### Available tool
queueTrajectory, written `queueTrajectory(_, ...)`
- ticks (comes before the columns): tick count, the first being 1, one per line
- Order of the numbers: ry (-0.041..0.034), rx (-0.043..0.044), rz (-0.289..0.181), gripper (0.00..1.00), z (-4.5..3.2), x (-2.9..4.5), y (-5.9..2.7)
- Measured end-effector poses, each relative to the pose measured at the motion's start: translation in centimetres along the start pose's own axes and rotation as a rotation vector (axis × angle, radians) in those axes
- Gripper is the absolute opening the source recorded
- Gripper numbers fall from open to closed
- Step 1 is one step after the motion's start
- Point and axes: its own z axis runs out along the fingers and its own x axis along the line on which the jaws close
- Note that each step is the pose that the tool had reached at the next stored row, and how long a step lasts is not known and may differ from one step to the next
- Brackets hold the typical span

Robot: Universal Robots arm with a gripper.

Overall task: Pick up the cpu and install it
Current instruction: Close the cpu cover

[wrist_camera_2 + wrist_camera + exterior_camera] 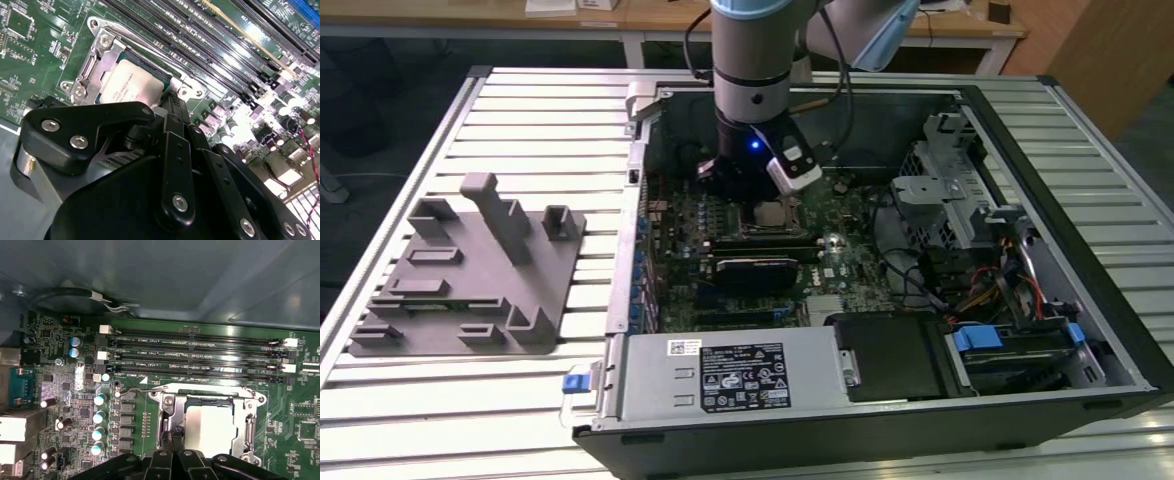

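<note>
WHERE: the cpu [207, 427] lies flat in the metal-framed socket [250, 422] of the motherboard [854, 265], inside an open computer case [1107, 330] on the slatted tabletop [520, 110] | GRIP: claw [172, 434] drawn narrow, holding nothing, poised at the cpu's edge | HANDLING: judged light, stiff, slick-topped and fragile underneath; best taken by opposite rims.
</note>
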Motion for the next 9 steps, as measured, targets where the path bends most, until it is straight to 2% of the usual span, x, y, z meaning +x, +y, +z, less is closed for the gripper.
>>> queueTrajectory(9, -0.0002, 0.0001, 0.0, 0.11, -1.94, -0.06, 0.01)
